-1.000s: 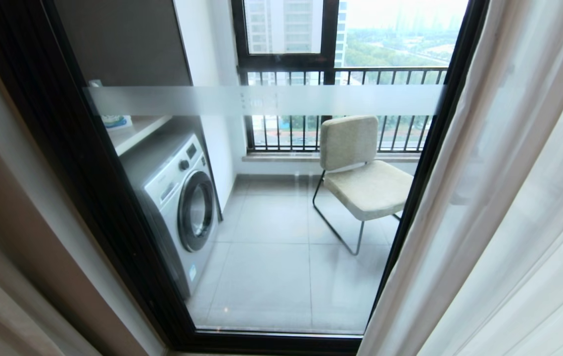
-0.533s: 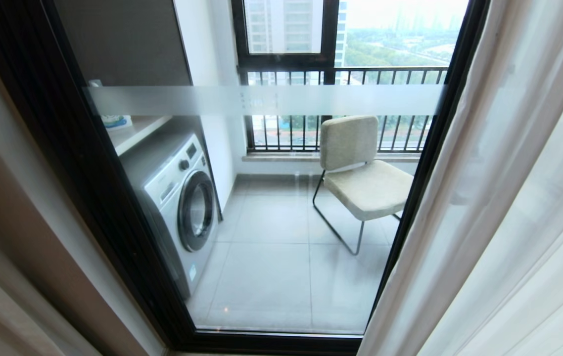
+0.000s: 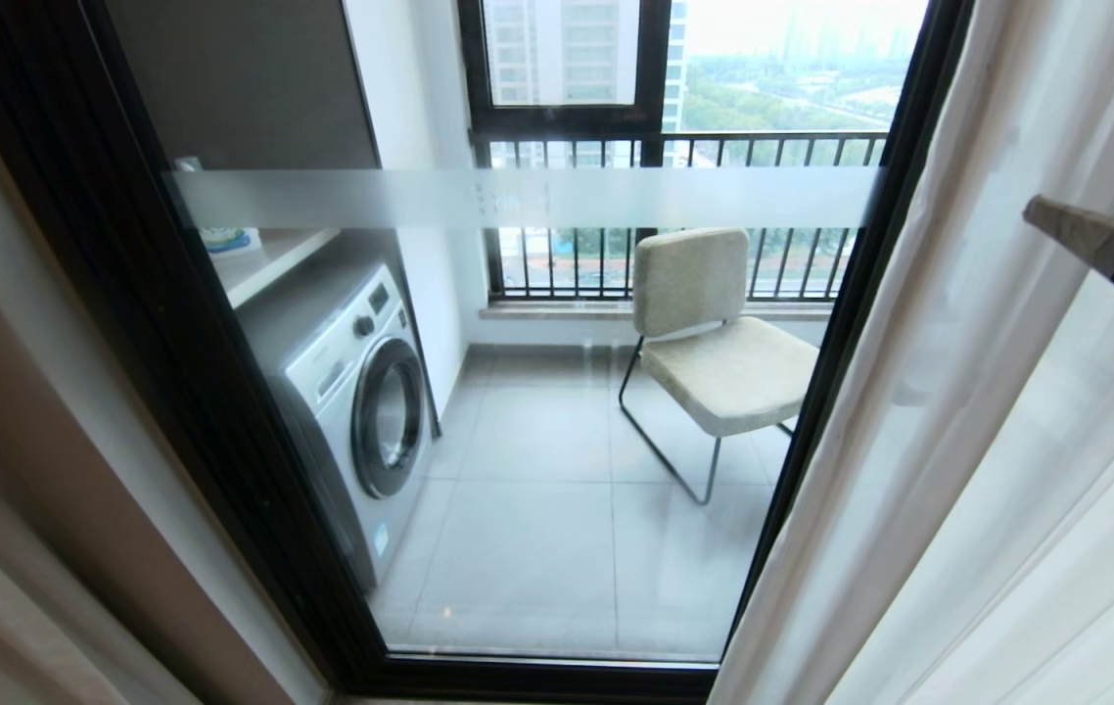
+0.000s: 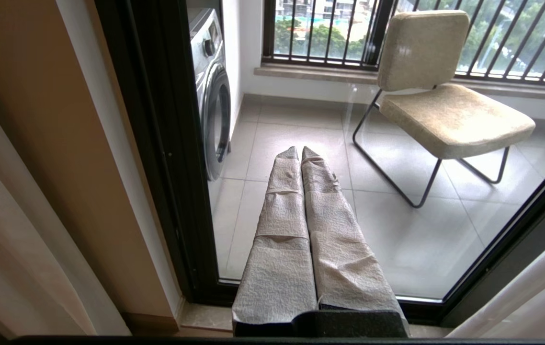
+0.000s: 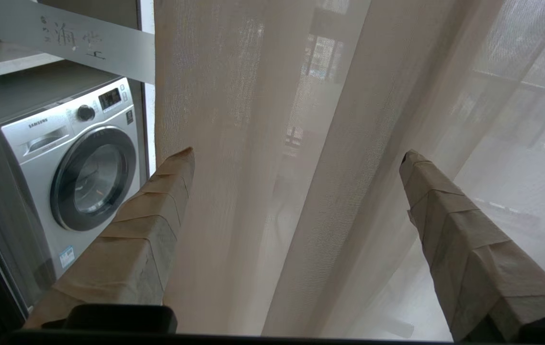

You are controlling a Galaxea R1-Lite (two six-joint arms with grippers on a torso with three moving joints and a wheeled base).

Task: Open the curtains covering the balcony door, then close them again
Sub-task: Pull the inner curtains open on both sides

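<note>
The balcony door (image 3: 126,294) is a glass panel in a thick black frame with a frosted band (image 3: 518,196) across it, and most of it is uncovered. The curtains' sheer white layer (image 3: 958,441) hangs in folds over the door's right side. My right gripper (image 3: 1084,188) reaches in from the right edge, in front of that sheer layer. It is open, and in the right wrist view the gripper (image 5: 297,155) has sheer folds (image 5: 234,143) lying beyond the gap between its taped fingers. A cream fold (image 4: 14,239) hangs at the far left. My left gripper (image 4: 296,151) is shut, empty and low before the glass.
Behind the glass stand a washing machine (image 3: 351,411) under a shelf at the left and a beige chair (image 3: 714,343) at the right. A dark-framed window with a railing (image 3: 674,147) closes the balcony's far side. A brown wall strip (image 3: 38,470) flanks the door frame.
My right gripper has come up into the head view from the right edge and moved leftward in front of the sheer curtain. The left arm and the curtains have not moved.
</note>
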